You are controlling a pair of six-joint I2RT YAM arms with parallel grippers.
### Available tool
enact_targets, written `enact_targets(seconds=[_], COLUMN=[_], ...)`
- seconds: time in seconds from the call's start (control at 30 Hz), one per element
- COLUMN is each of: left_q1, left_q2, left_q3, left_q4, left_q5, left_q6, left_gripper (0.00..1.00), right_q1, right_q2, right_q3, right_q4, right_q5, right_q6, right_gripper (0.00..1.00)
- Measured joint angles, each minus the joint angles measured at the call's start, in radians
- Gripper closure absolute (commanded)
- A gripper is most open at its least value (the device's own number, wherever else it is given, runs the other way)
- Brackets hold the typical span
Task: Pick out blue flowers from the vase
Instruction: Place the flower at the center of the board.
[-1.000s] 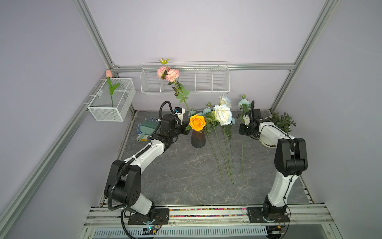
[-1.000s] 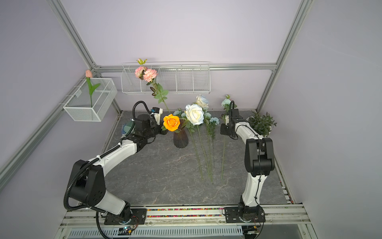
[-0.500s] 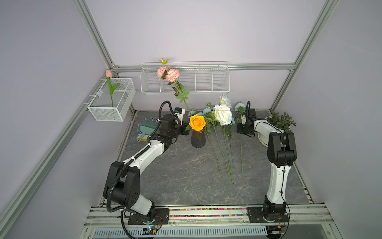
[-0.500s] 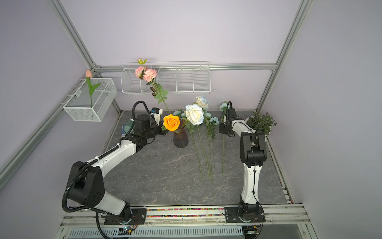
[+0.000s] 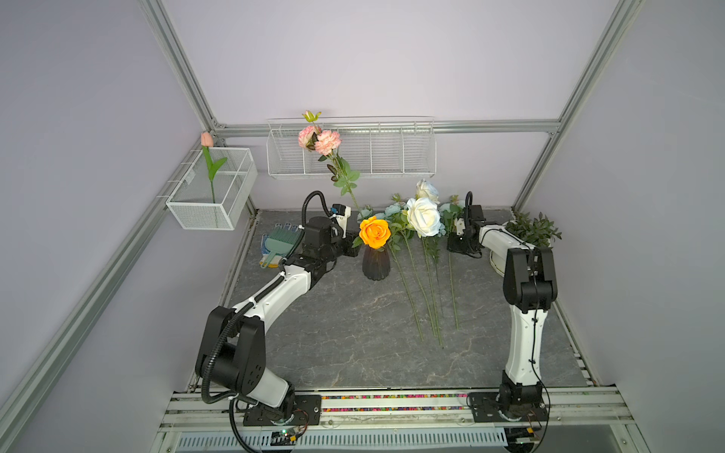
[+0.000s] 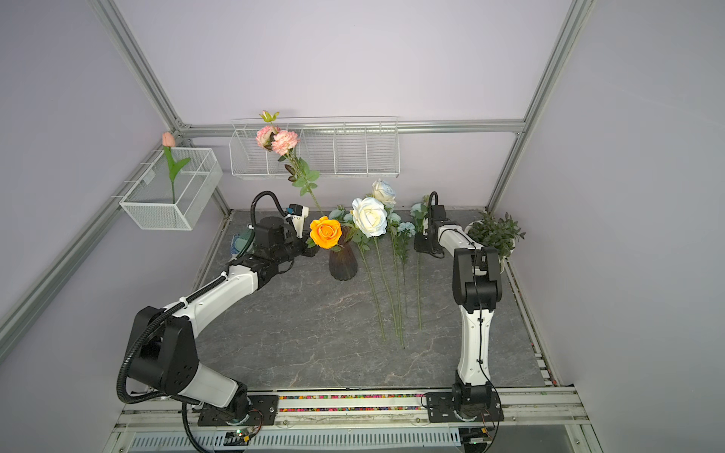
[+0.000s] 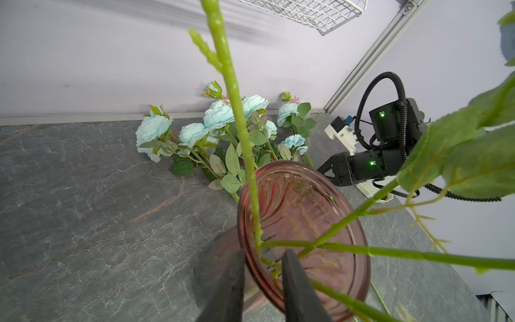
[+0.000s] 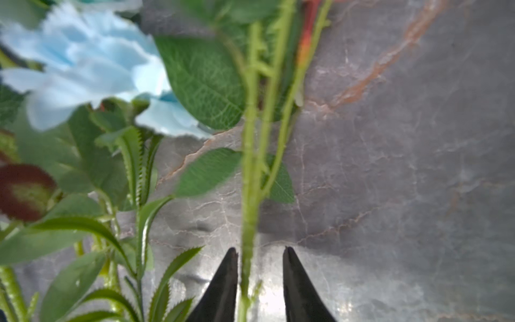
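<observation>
The dark ribbed vase (image 5: 376,262) (image 6: 342,264) stands mid-table holding an orange rose (image 5: 374,232) and tall pink carnations (image 5: 317,139). My left gripper (image 5: 352,251) (image 7: 262,252) is shut on the vase's rim (image 7: 303,223), one finger inside and one outside. Several blue flowers (image 5: 421,215) (image 6: 368,215) (image 7: 218,115) lie on the table right of the vase, stems towards the front. My right gripper (image 5: 455,245) (image 8: 259,248) is low over the rightmost one. Its jaws stand apart around that green stem (image 8: 248,195), with a gap on one side.
A white pot with a green plant (image 5: 531,231) stands at the back right behind the right arm. A green brush on gloves (image 5: 280,245) lies at the back left. Wire baskets hang on the back wall (image 5: 351,151) and the left wall (image 5: 212,192), the latter holding a pink tulip.
The right gripper carried its blue flower left and down beside the others, then parted its jaws. The left gripper has stayed on the vase.
</observation>
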Motion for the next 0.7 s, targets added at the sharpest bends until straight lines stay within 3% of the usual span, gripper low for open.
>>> enact_targets(seconds=[0.3, 0.53, 0.7], left_q1=[0.0, 0.0, 0.0], left_q2=[-0.001, -0.002, -0.008], left_q3=[0.004, 0.027, 0.053], left_q4=[-0.011, -0.054, -0.086], left_q5=[0.001, 0.008, 0.01], left_q6=[0.013, 0.033, 0.064], left_gripper=[0.73, 0.69, 0.57], right_q1=[0.0, 0.0, 0.0], right_q2=[-0.128, -0.397, -0.629], right_q3=[-0.063, -0.145, -0.317], right_q4=[-0.006, 0.035, 0.114], right_q5=[0.055, 0.072, 0.069], right_q6=[-0.02, -0.039, -0.061], right_gripper=[0.42, 0.35, 0.22])
